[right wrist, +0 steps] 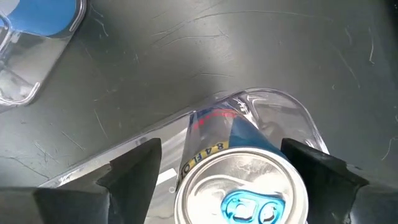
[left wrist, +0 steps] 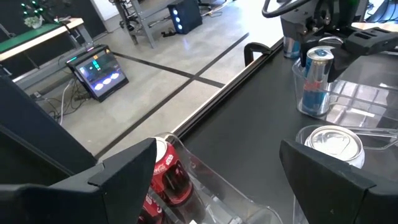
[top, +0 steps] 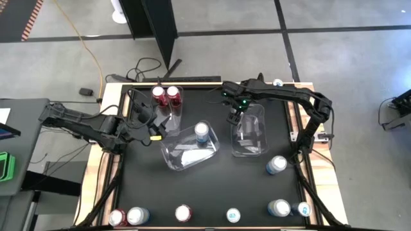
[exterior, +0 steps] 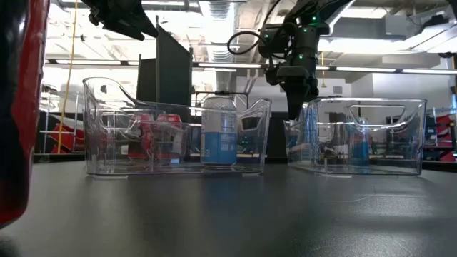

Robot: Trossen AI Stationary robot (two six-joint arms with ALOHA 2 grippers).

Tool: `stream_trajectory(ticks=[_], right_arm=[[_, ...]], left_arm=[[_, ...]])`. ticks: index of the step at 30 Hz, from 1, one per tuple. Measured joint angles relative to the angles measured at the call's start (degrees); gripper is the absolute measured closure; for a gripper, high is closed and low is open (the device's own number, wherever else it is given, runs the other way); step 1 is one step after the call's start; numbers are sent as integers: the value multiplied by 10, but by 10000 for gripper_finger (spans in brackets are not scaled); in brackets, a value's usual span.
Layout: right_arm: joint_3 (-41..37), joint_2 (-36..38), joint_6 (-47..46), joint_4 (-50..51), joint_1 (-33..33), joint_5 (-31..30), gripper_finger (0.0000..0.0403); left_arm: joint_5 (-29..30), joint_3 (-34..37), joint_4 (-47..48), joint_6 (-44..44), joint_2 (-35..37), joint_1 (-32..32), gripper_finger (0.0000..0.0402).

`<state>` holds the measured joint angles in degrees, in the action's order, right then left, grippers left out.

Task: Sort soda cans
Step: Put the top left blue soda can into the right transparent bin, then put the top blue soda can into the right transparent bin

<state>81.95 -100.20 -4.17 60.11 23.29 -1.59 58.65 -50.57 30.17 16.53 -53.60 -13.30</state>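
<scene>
A: Soda cans are spread over the black surface (top: 212,186). Two red cans (top: 166,96) stand in the far-left clear bin (top: 168,112), and a silver-white and light blue can (top: 201,132) stands in the middle bin (top: 186,151).

B: And the dark blue ones?

A: A slim dark blue can (right wrist: 239,186) stands upright at the far end of the right bin (top: 249,138), straight under the right hand (top: 236,117). In the right wrist view its silver top with the blue tab sits between the two dark fingers (right wrist: 134,171), and neither finger touches it. That hand is released, jaws spread wide on either side of the can.

B: What about the left hand?

A: The left hand (top: 154,127) hovers just beside the far-left bin, near the red cans, with its jaws parted and nothing between them.

B: Anything still loose?

A: Yes. A row along the near edge: a red can (top: 117,217) at the left, a silver-white one (top: 137,215) beside it, another red can (top: 183,213), then a blue-topped can (top: 233,215), and two more (top: 279,207) at the right. One silver-white can (top: 277,165) stands alone, right of the right bin.
</scene>
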Motion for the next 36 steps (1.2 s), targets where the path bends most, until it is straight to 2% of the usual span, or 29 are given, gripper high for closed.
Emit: stream_trajectory(ticks=[17, 21, 27, 32, 36], right_arm=[[61, 2, 2, 48, 4, -14, 56], [70, 25, 2, 54, 20, -19, 56], [70, 73, -35, 71, 75, -62, 56], [56, 105, -78, 76, 149, -70, 56], [39, 111, -111, 101, 215, -116, 59]], left_arm=[[0, 0, 3, 2, 0, 0, 66], [0, 0, 3, 2, 0, 0, 66], [0, 0, 4, 2, 0, 0, 66], [0, 0, 5, 2, 0, 0, 66], [0, 0, 5, 2, 0, 0, 66]])
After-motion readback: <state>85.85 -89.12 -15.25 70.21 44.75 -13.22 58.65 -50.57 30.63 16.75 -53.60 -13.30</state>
